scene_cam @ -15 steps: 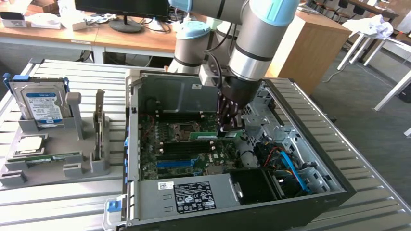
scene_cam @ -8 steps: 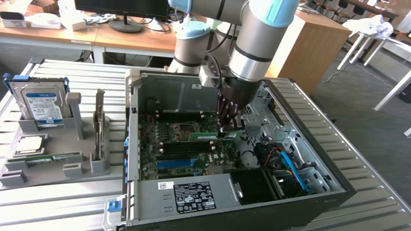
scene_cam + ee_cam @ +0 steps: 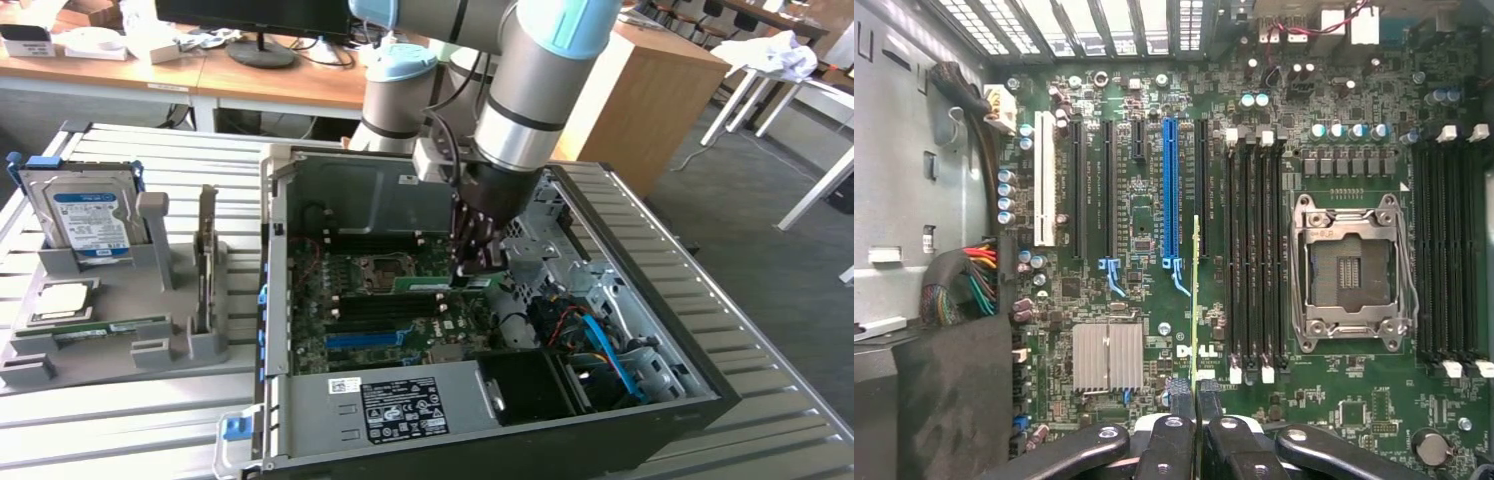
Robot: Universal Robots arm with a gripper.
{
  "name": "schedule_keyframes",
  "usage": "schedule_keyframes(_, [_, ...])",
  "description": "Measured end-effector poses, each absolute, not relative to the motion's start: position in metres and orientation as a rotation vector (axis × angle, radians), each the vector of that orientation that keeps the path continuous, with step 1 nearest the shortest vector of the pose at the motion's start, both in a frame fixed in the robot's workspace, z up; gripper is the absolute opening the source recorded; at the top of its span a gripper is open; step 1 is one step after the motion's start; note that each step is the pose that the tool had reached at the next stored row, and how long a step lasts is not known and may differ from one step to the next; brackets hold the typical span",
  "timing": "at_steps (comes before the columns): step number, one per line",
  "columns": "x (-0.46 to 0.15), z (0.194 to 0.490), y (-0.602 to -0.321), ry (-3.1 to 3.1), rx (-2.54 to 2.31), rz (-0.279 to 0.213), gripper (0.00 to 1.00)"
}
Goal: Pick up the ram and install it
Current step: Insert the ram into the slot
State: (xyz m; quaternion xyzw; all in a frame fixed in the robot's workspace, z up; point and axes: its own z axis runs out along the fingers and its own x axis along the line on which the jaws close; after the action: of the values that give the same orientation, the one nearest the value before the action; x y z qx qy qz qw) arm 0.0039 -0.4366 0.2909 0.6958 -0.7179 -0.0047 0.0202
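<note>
My gripper reaches down into the open computer case, just above the motherboard. It is shut on the ram, a narrow green stick lying level under the fingers. In the wrist view the ram shows edge-on as a thin green line, clamped between the black fingertips of the gripper. The stick hangs above the board, just beside the bank of black memory slots and the blue slot. I cannot tell whether it touches the board.
A grey stand at the exterior view's left carries a silver hard drive, an upright grey card, a chip and another green stick. The processor socket lies between two slot banks. Cables fill the case's right side.
</note>
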Motion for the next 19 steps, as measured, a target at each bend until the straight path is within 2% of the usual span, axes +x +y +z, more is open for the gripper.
schedule_keyframes(19, [0.0038, 0.2858, -0.4366, -2.227, 2.158, -0.015, 0.13])
